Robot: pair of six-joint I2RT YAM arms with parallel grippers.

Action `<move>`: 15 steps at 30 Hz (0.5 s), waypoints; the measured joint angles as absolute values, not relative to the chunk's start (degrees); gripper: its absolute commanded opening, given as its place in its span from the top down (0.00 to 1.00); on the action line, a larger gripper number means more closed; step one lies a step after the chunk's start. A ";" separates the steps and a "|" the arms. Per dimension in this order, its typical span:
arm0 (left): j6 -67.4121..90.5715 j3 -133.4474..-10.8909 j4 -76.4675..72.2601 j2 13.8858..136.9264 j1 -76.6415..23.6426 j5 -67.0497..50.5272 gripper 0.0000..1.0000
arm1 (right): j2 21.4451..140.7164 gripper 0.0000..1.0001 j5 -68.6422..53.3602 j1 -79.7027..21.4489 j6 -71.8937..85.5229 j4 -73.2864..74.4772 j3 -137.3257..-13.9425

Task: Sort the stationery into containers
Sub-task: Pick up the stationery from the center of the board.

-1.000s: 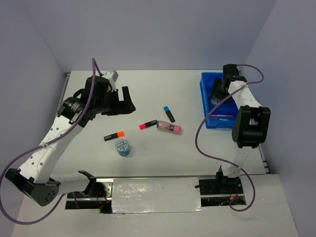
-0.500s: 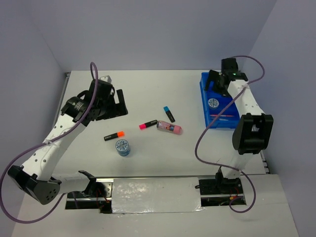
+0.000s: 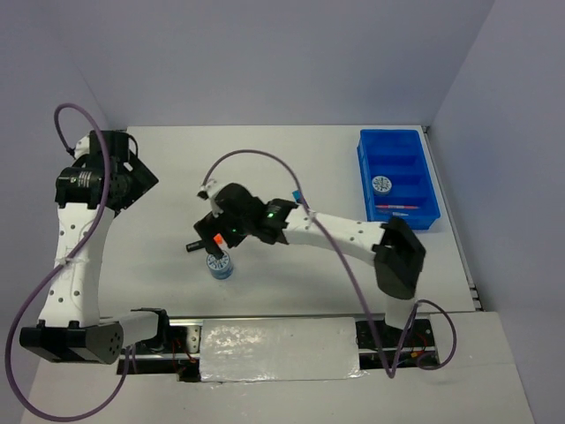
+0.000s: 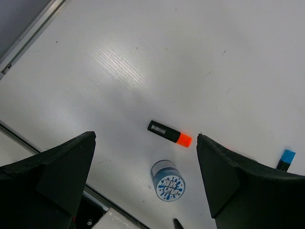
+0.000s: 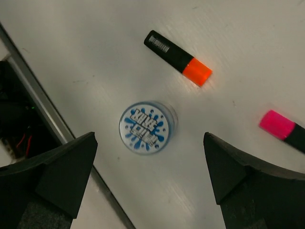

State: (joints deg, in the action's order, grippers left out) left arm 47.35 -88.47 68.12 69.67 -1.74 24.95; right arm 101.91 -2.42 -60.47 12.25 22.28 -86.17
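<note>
My right gripper point(image 3: 210, 246) reaches across the table and hovers open above a round blue-white disc point(image 3: 220, 263) near the front edge. In the right wrist view the disc point(image 5: 147, 126) lies between my spread fingers, untouched by them, with the orange-capped highlighter point(image 5: 178, 57) beyond it and a pink-capped one point(image 5: 283, 130) at the right. My left gripper point(image 3: 144, 175) hangs open and empty at the far left; its view looks down on the orange highlighter point(image 4: 169, 133), the disc point(image 4: 167, 180) and a blue cap point(image 4: 287, 155). The blue tray point(image 3: 393, 134) holds a second disc point(image 3: 381, 183) and thin pens point(image 3: 402, 206).
The right arm's long white link point(image 3: 340, 231) lies across the table's middle and covers the items under it. The metal rail point(image 5: 33, 95) of the front edge runs close to the disc. The tray stands at the back right by the wall.
My right arm left the tray, where a disc now lies, and swung across to the left-centre above the other disc. My left arm drew back to the far left.
</note>
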 measured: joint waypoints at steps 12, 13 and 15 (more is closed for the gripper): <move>39.03 -85.58 64.88 66.54 2.11 15.94 0.01 | 118.74 0.00 6.83 -66.63 12.16 29.56 -97.49; 38.74 -85.32 64.79 66.54 2.11 15.59 0.01 | 118.74 0.00 6.90 -66.81 12.29 29.76 -97.45; 37.76 -85.08 64.66 66.54 2.20 15.00 0.01 | 118.74 0.02 6.98 -66.89 12.47 29.91 -97.41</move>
State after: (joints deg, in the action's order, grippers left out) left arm 37.76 -85.08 64.66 66.54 2.20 15.00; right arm 118.74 6.98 -66.89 12.47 29.91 -97.41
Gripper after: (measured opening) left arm 0.993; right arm 0.993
